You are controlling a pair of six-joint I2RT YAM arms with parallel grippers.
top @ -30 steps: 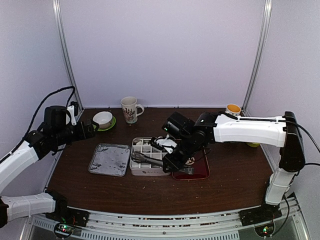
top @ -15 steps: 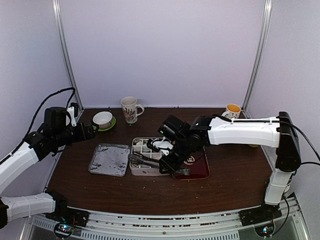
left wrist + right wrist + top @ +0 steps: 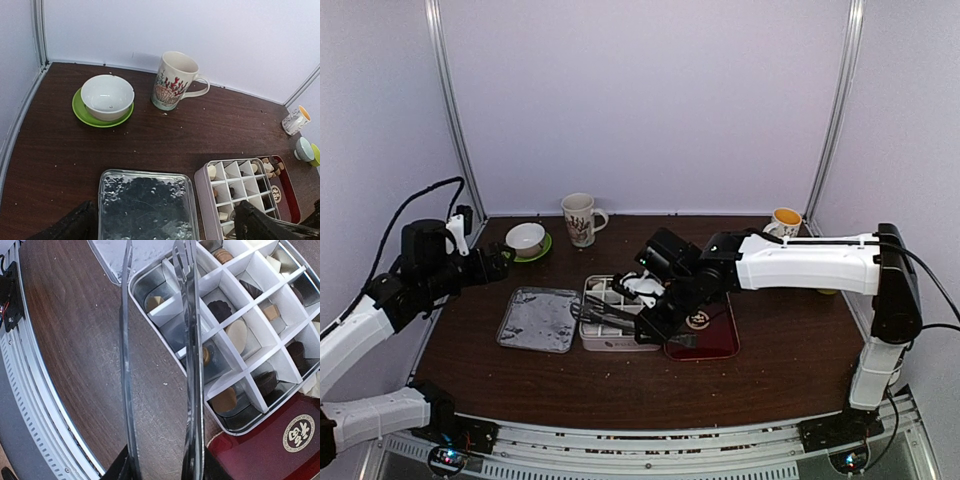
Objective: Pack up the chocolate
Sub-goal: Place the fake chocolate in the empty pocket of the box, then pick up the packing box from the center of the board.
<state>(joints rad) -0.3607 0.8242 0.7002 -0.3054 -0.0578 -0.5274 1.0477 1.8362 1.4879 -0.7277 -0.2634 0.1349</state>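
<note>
Right jaws snug around metal tongs (image 3: pixel 190 355); left jaws wide, empty.

The top camera looks down from high behind the arms (image 3: pixel 810 262). Wrist cameras look closer. All see the divided box (image 3: pixel 610 343).

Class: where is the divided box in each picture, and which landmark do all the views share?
Top external: divided box just left of centre.
Left wrist: bottom right corner.
Right wrist: upper right, behind the tongs.
Shared landmark: the dark-red tray beside the box.
</note>
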